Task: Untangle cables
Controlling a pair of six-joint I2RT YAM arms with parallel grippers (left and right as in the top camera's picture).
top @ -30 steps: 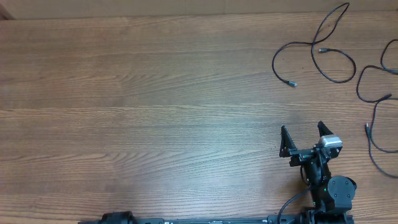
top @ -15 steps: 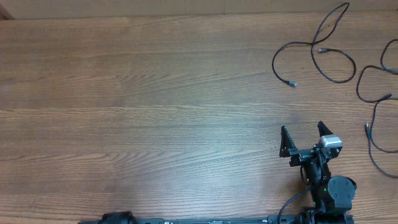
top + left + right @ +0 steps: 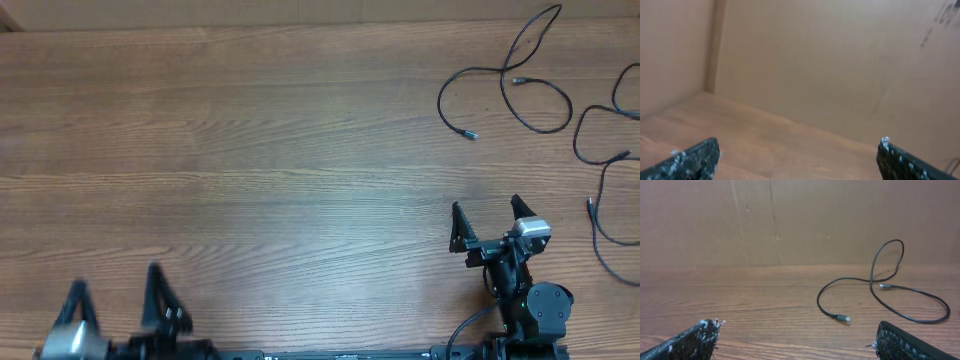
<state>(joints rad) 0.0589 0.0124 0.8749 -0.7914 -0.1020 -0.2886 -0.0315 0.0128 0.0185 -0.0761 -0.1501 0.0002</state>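
Brown wood-grain bench (image 3: 250,150). Two tools, both spread fully apart, nothing held in either. Left tool (image 3: 115,295) at near left edge; right tool (image 3: 485,208) near right. Thin black cables all far right, well apart from both tools: one looped cable (image 3: 499,69) with two plug ends showing, then more black strands (image 3: 578,138) cut by the right frame edge, so can't tell the count there.
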